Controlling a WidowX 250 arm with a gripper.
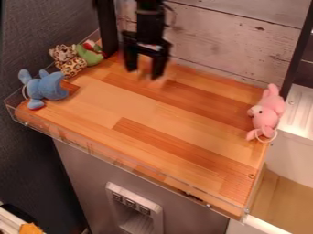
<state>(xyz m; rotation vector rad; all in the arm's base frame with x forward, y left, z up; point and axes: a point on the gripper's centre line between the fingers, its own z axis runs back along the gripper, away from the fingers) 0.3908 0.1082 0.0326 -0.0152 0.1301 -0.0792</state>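
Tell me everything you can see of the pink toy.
The pink toy is a small stuffed animal, soft and plush by its look, with stubby limbs or ears at both ends. Its face, turned toward the board's middle, has a dark eye and a paler patch. A thin, light loop hangs at its lower end. It lies lengthwise along the right edge of the wooden board, resting on it, well apart from the gripper.

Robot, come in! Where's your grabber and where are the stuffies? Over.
End effector open, above wooden top. Green and spotted stuffies nearest. Blue one at picture's left, pink one at right. Over.
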